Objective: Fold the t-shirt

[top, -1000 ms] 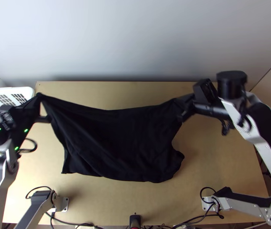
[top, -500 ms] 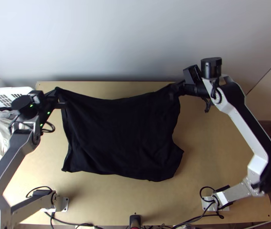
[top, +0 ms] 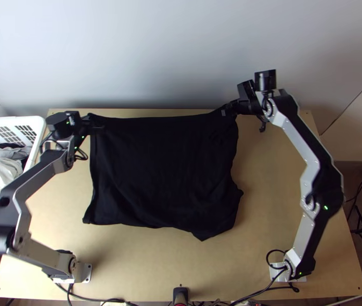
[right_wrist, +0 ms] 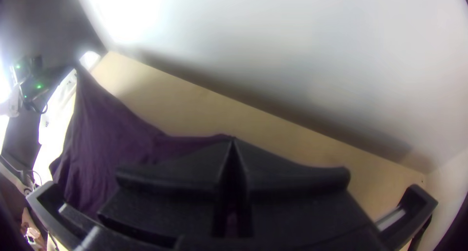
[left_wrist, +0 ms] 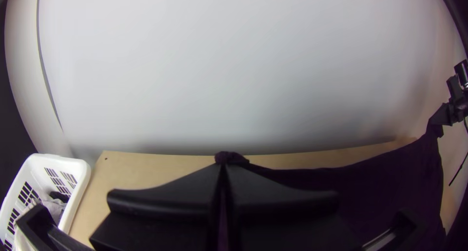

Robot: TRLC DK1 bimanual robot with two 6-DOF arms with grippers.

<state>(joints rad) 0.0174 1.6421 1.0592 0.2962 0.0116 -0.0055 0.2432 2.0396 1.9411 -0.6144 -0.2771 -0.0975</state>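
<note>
The black t-shirt (top: 163, 171) hangs and lies broadly spread over the middle of the table, its far edge nearly straight between both grippers. My left gripper (top: 95, 124) is shut on its far left corner; in the left wrist view a small bunch of dark cloth pokes out past the fingertips of this gripper (left_wrist: 223, 164). At the far right corner my right gripper (top: 228, 109) is shut on the cloth, and in the right wrist view the t-shirt (right_wrist: 112, 129) runs from the tips of that gripper (right_wrist: 233, 140) toward the left arm. The near edge is uneven, with a point at lower right.
A white basket (top: 39, 133) with clothes in it stands at the table's left side. The pale wall (top: 181, 56) rises behind the far edge. Bare wood (top: 283, 204) lies right of the t-shirt. Cables (top: 114, 298) run along the near edge.
Both grippers have moved toward the table's far edge and closer together, the left one rightward, the right one leftward. The t-shirt's far edge went with them and sags less; its near edge shifted slightly away.
</note>
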